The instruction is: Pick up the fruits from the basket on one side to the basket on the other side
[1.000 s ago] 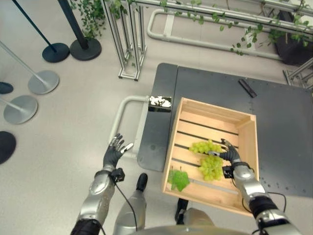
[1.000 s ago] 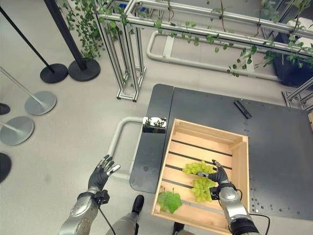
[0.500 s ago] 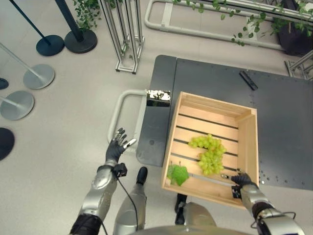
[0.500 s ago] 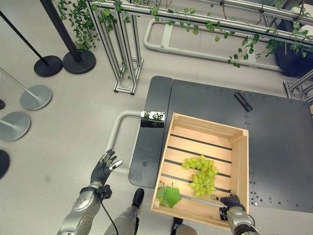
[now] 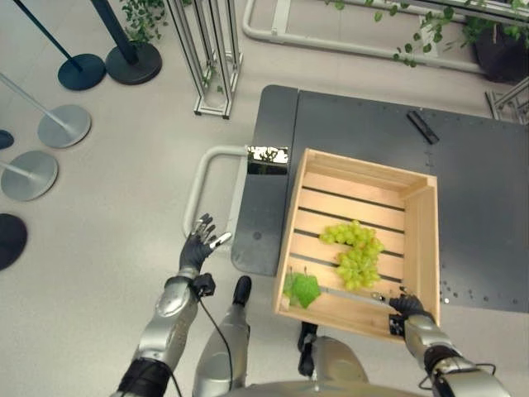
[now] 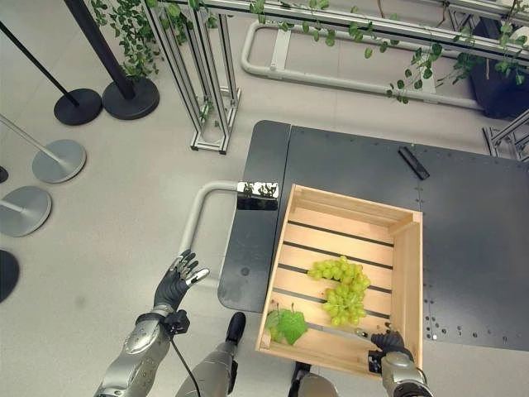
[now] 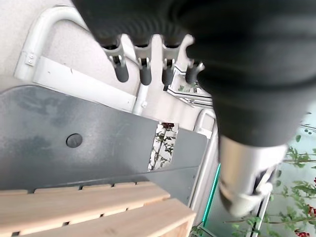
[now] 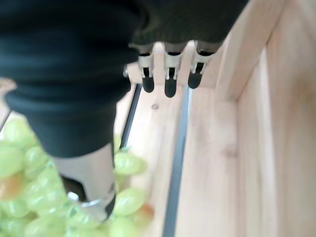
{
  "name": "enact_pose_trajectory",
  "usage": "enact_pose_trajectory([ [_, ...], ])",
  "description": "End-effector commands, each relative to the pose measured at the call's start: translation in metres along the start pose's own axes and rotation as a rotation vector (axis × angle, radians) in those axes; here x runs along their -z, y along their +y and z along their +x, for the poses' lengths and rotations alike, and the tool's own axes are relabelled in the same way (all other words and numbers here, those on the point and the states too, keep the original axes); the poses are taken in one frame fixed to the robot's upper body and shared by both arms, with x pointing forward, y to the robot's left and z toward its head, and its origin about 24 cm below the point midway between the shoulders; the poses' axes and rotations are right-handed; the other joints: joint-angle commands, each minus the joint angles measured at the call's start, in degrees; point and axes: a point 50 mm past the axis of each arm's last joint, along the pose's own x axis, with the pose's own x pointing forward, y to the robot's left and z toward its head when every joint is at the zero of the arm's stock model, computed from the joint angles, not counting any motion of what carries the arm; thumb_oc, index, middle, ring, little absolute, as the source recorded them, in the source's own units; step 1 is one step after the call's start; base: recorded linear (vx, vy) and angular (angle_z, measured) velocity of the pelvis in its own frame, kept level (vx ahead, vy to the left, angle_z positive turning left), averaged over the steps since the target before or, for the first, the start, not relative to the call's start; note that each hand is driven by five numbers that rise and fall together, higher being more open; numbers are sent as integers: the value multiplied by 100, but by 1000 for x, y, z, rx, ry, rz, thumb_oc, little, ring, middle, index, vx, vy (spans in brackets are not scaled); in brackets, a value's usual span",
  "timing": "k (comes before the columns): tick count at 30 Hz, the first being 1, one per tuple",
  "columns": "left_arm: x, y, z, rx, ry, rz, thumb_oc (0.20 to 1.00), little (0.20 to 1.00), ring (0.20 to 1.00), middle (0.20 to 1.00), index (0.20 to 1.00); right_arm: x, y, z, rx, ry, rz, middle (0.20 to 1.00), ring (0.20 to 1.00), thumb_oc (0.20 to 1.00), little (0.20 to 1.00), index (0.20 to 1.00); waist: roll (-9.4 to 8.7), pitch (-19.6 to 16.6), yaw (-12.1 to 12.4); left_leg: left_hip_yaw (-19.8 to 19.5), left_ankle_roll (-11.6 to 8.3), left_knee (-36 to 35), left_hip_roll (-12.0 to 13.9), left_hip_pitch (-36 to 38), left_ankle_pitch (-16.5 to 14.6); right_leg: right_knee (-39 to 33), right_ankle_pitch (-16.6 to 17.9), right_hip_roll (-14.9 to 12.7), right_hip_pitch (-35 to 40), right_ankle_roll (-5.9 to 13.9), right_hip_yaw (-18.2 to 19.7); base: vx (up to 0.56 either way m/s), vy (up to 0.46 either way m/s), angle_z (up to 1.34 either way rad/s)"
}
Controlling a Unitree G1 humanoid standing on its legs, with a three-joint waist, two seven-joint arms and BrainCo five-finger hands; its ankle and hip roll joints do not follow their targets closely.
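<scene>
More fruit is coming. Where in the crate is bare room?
The far slats of the crate, beyond the grapes, are bare. The near end is crowded: grapes, the leaves and the right hand.

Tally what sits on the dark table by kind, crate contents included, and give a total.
Wooden crate: 1
Bunch of green grapes: 1
Green leaves: 2
Small black bar on the table: 1
Total: 5
</scene>
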Motion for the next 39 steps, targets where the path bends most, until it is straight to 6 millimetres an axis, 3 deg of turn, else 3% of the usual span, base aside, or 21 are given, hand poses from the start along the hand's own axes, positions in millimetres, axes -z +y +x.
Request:
enact_pose_trajectory([
  [1,-15,-13,-5,36,-84,-45,1000,1000,1000,1000,1000,-37,11,-4,-56,-180,78,1000,1000,1000,1000,1000,51,-175,-22,190,-81,85,107,-269,-253,929,-772,-292,-489,-15,204,3,0,-3],
  [2,-15,-13,-5,36,-84,-45,1000,1000,1000,1000,1000,-37,11,-5,-56,-179,78,1000,1000,1000,1000,1000,50,-178,-22,191,-81,85,107,-268,-253,931,-773,-293,-491,-15,205,-3,-7,-4],
  [3,-14,-11,-5,20,-85,-46,1000,1000,1000,1000,1000,-54,18,-13,-97,-282,94,1000,1000,1000,1000,1000,22,-152,-50,192,-82,90,120,-281,-242,949,-771,-289,-516,-18,233,-6,-7,-5],
  [8,-15,-10,-3,-3,-91,-42,1000,1000,1000,1000,1000,-74,22,-27,-144,-419,85,1000,1000,1000,1000,1000,-33,-150,-86,205,-88,83,143,-292,-245,954,-773,-284,-537,-22,249,-2,-14,-5],
  [11,-19,-9,0,-9,-112,-41,1000,1000,1000,1000,1000,-98,23,-42,-180,-552,78,1000,1000,1000,1000,1000,-84,-148,-121,216,-96,80,175,-304,-237,934,-770,-260,-568,-29,275,0,0,0],
  [15,-21,-10,1,-7,-120,-34,1000,1000,1000,1000,1000,-111,21,-52,-191,-629,80,1000,1000,1000,1000,1000,-124,-156,-145,229,-101,80,197,-300,-246,938,-775,-250,-579,-35,299,0,0,0],
  [20,-22,-11,2,1,-125,-28,1000,1000,1000,1000,1000,-117,23,-55,-202,-656,66,1000,1000,1000,1000,1000,-149,-162,-145,233,-94,79,201,-290,-251,967,-784,-247,-585,-36,312,0,0,0],
  [39,-17,-14,-3,14,-97,-40,1000,1000,1000,1000,1000,-110,42,-29,-141,-489,18,1000,1000,1000,1000,1000,-113,-158,55,177,-56,112,123,-318,-279,1012,-771,-305,-573,-14,229,0,0,0],
])
